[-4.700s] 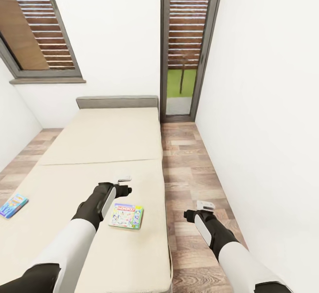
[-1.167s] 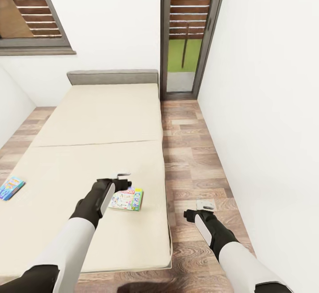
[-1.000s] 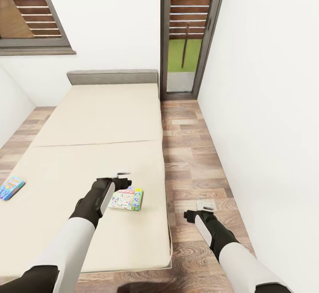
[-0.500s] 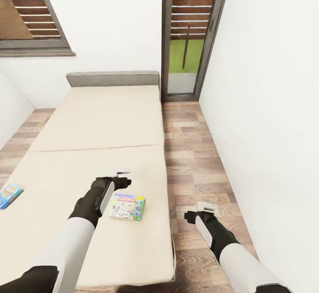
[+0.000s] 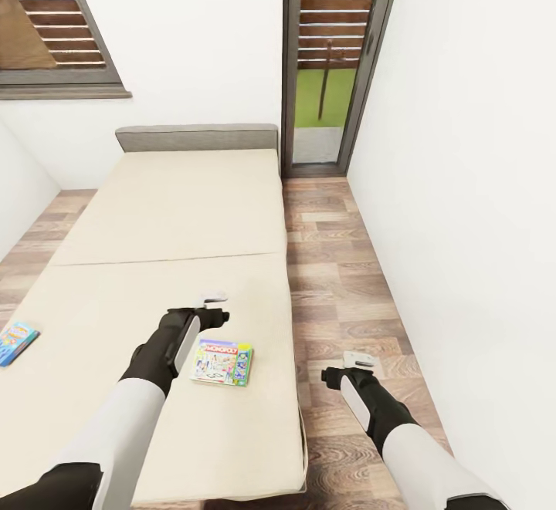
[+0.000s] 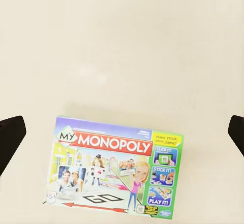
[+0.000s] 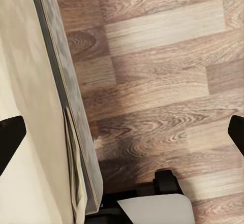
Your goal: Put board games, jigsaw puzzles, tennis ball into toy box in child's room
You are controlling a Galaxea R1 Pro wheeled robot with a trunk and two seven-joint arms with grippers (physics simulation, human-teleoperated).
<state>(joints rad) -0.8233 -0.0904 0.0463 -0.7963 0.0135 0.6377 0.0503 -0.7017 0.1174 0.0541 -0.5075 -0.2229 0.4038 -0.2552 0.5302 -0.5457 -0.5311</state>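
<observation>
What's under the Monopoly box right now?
The Monopoly box lies flat on the bed's bare beige mattress, with plain mattress all around it. Whatever is directly beneath the box is covered by it. The left gripper hovers just beyond it, jaws open.

Wood plank floor (image 5: 332, 263) runs in brown and grey-brown boards from 6 o'clock up to 12 o'clock, and a strip of it shows again at 9 o'clock. A plain white wall (image 5: 455, 186) fills the 3 o'clock side. At 12 o'clock a tall grey-framed glass door (image 5: 340, 62) shows brown slats (image 5: 340, 1) above green grass (image 5: 313, 97). At 10 o'clock a grey-framed window (image 5: 54, 32) carries brown slats over a grey sill (image 5: 62, 93).
</observation>
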